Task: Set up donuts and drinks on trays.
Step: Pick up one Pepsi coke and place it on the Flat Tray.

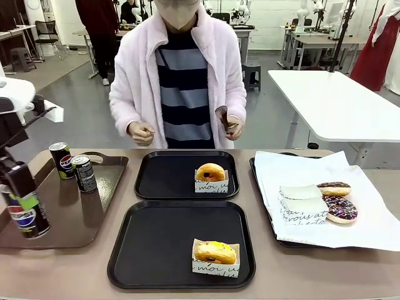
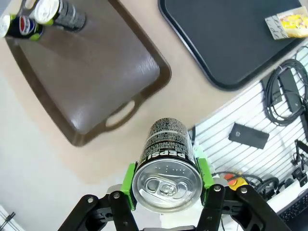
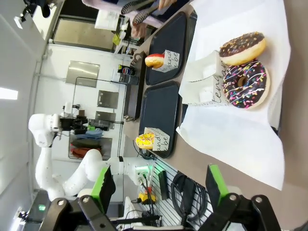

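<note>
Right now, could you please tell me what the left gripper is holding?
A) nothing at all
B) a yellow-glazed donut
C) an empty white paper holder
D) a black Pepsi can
D: in the left wrist view, the left gripper has its jaws closed on either side of a black Pepsi can, whose silver top faces the camera.

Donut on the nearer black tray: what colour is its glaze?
Yellow; the donut shows best in the front view.
</note>
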Controlling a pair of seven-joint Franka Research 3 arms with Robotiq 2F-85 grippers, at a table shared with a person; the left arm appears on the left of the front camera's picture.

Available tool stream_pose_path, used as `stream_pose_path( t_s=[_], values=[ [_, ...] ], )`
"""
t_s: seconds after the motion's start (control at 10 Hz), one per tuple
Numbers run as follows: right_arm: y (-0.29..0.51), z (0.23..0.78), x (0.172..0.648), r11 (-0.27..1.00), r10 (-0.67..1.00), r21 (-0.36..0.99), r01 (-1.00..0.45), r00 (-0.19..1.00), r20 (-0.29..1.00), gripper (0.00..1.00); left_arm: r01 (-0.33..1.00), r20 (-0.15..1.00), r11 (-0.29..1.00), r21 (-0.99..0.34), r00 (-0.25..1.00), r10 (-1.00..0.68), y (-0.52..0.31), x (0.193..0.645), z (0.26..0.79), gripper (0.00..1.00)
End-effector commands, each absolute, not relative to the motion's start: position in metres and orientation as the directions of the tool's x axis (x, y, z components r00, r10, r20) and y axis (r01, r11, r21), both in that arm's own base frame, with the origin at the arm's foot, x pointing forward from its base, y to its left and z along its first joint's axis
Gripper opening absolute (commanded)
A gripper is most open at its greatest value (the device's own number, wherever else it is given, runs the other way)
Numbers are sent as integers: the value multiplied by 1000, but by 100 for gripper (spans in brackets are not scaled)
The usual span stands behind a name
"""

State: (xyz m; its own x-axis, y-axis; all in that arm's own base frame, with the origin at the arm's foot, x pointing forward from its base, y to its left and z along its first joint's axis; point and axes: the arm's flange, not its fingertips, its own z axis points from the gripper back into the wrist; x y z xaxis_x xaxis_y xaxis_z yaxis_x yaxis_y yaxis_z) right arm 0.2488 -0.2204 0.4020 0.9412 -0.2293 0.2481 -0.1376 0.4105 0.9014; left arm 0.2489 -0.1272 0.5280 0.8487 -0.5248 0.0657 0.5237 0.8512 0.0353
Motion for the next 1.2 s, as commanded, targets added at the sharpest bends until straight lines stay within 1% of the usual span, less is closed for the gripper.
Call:
stream_pose_path(
  t_s=[0.0, 0.3, 0.5, 0.8, 0.9, 1.1],
  values=[
    [-221, 402, 249, 404, -232, 903, -146, 938, 256, 100, 504, 76, 857, 107, 855, -513, -194, 315, 517, 59],
    [-221, 402, 249, 404, -232, 903, -146, 938, 256, 100, 476, 159, 874, 96, 860, -486, -255, 392, 498, 59],
    [-221, 402, 249, 404, -232, 903, -146, 938, 256, 100, 474, 209, 877, 81, 852, -480, -283, 426, 483, 59],
    [-221, 402, 249, 404, -232, 903, -146, 938, 256, 100, 445, 199, 894, 50, 873, -446, -303, 464, 447, 59],
    [-221, 402, 249, 404, -232, 903, -146, 938, 256, 100, 439, 192, 898, 34, 879, -437, -306, 470, 433, 59],
    [-221, 402, 249, 404, -232, 903, -146, 938, 256, 100, 416, 153, 908, 46, 896, -417, -307, 482, 416, 59]
  ],
)
